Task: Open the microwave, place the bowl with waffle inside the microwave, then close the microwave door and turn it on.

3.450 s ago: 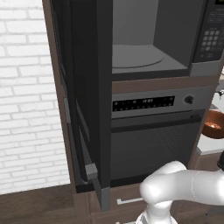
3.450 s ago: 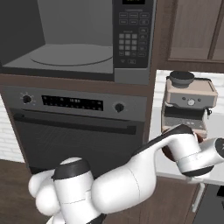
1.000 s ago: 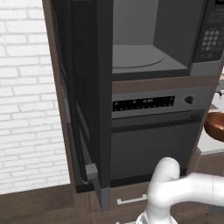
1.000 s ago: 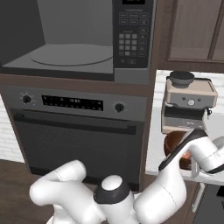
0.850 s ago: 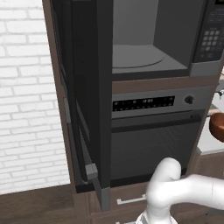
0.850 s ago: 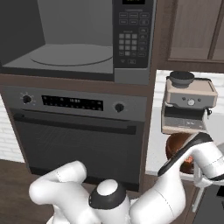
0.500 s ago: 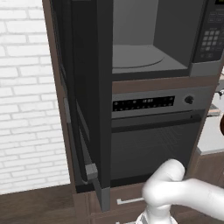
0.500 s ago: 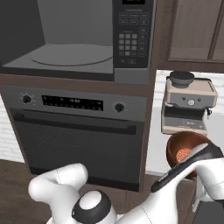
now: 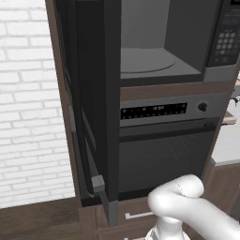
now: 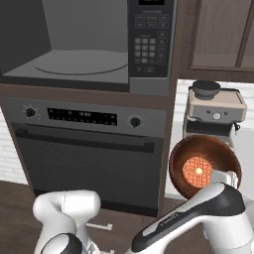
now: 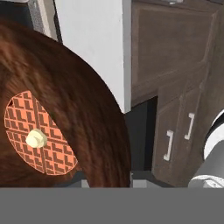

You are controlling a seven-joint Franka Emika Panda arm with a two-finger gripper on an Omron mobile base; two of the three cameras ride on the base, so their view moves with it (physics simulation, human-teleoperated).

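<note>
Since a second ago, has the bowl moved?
Yes. In the right base view the bowl has come forward off the counter, now tilted below the coffee machine, waffle facing the camera.

The white Franka arm with dark joints is seen folded low: a bent white link (image 9: 187, 201) rises at the lower right of the left base view. In the right base view a white shoulder segment (image 10: 67, 206) sits lower left, and a dark-banded forearm (image 10: 198, 211) reaches rightward. The two-finger gripper (image 10: 222, 177) is clamped on the rim of the round reddish-brown wooden bowl (image 10: 204, 166), held tilted.
</note>
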